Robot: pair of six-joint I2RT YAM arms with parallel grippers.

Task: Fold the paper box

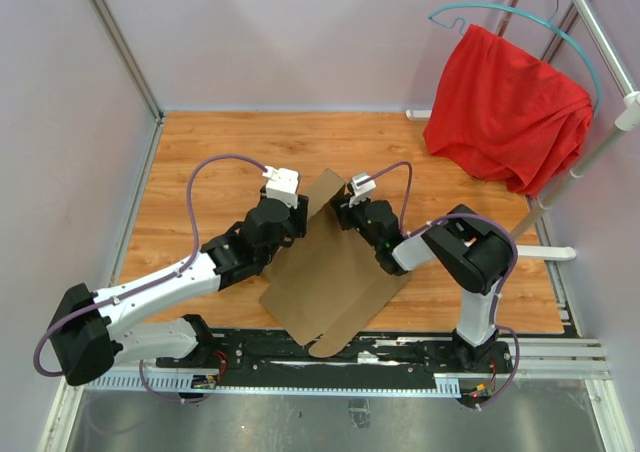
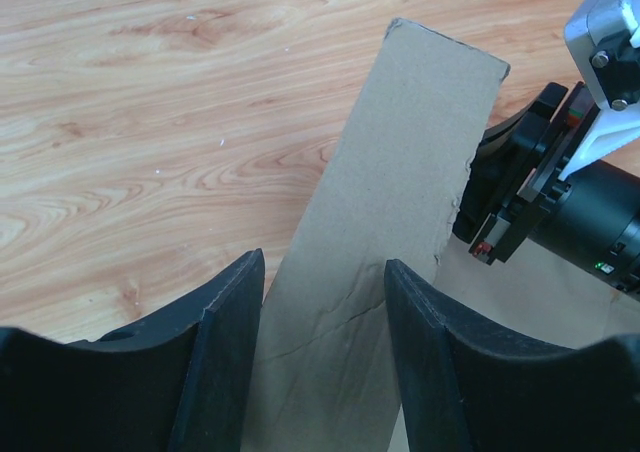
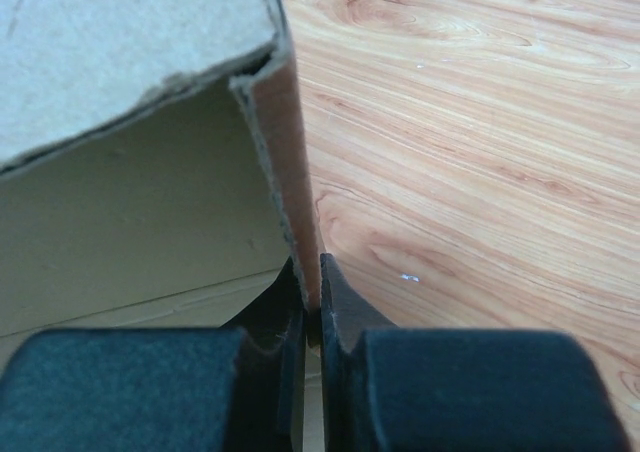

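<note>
The paper box (image 1: 335, 282) is a brown cardboard sheet lying mostly flat on the wooden table (image 1: 200, 162), with a narrow flap (image 1: 322, 192) raised at its far end. My left gripper (image 1: 298, 215) stands open just left of that flap. In the left wrist view the flap (image 2: 400, 162) runs up between and beyond the spread black fingers (image 2: 225, 352) of the left gripper (image 2: 325, 272). My right gripper (image 1: 340, 210) is on the flap's right side. In the right wrist view, the right gripper (image 3: 312, 272) is shut on the thin edge of an upright cardboard flap (image 3: 285, 142).
A red cloth (image 1: 510, 107) hangs on a teal hanger from a metal rack (image 1: 600, 32) at the back right. Pale walls enclose the table on the left and at the back. A black rail (image 1: 350, 357) with the arm bases runs along the near edge.
</note>
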